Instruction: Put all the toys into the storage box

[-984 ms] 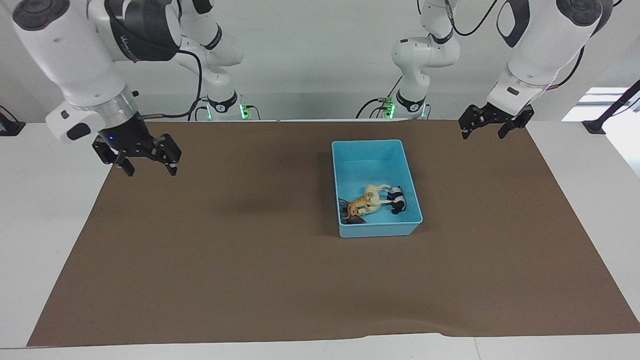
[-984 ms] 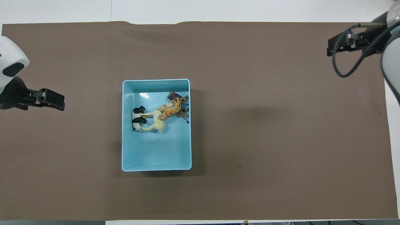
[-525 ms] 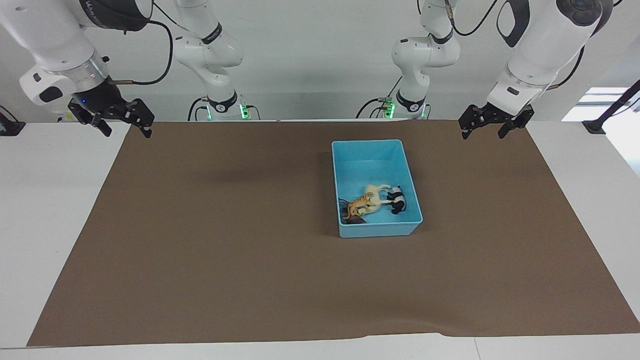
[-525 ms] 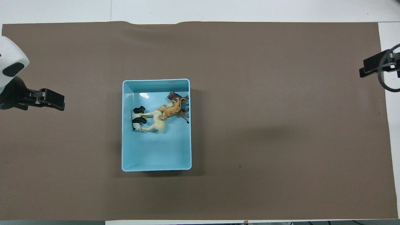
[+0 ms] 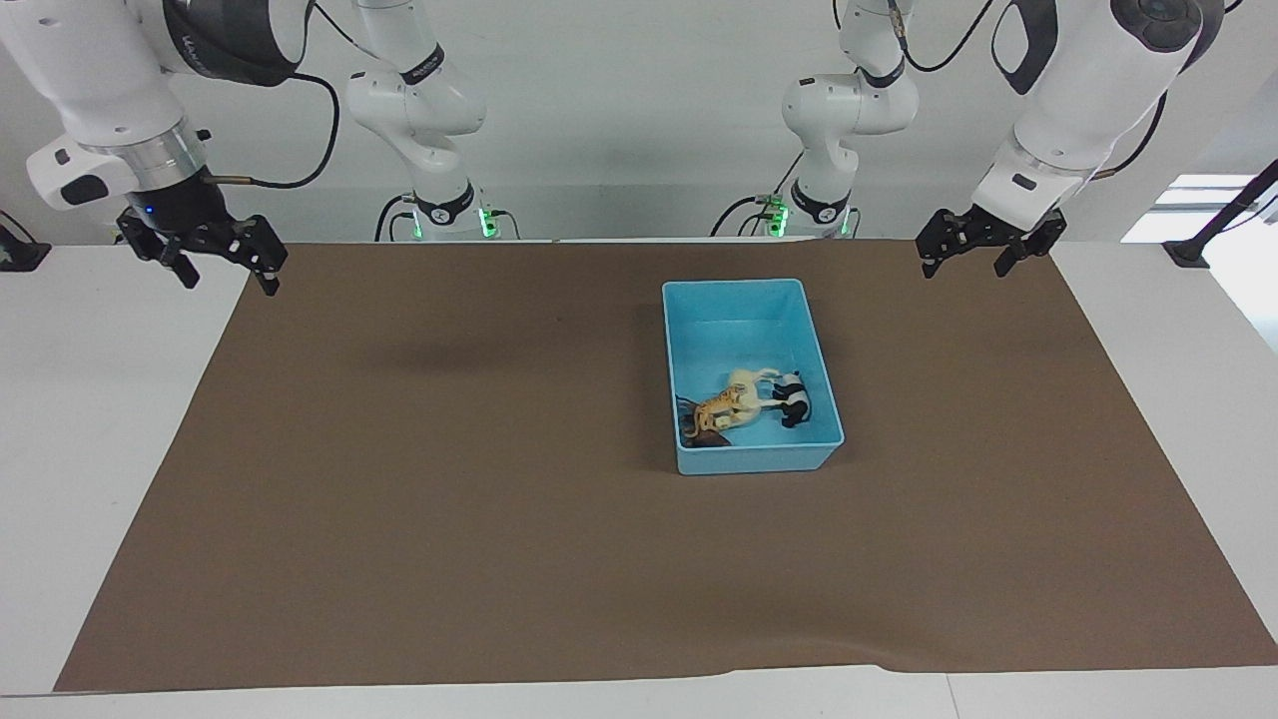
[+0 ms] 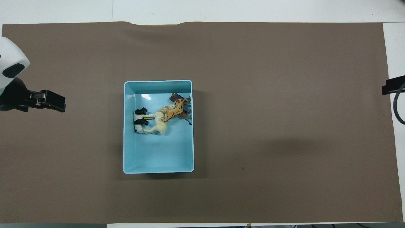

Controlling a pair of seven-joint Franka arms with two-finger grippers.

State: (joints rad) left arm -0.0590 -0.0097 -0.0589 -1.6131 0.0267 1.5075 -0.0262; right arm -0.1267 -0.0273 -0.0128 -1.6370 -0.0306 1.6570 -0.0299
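Note:
The light blue storage box (image 5: 734,284) stands on the brown mat, toward the left arm's end; it also shows in the overhead view (image 6: 158,81). All four toys lie in it, at its end farther from the robots: the orange tiger (image 5: 721,406) (image 6: 174,110) on the cream horse (image 5: 751,384) (image 6: 158,126), the brown animal (image 5: 701,435) (image 6: 176,96) against the wall, and the panda (image 5: 794,397) (image 6: 138,120) beside the horse. My right gripper (image 5: 229,278) (image 6: 394,85) is open and empty over the mat's edge at its own end. My left gripper (image 5: 964,268) (image 6: 62,105) is open and empty, and that arm waits.
The brown mat (image 5: 449,479) covers most of the white table (image 5: 100,399). Its edge farthest from the robots is slightly wrinkled (image 5: 849,654). The arm bases (image 5: 449,215) stand at the table's edge nearest the robots.
My right gripper has drawn back from over the mat to the mat's edge at its own end. The left arm, the box and the toys have not moved.

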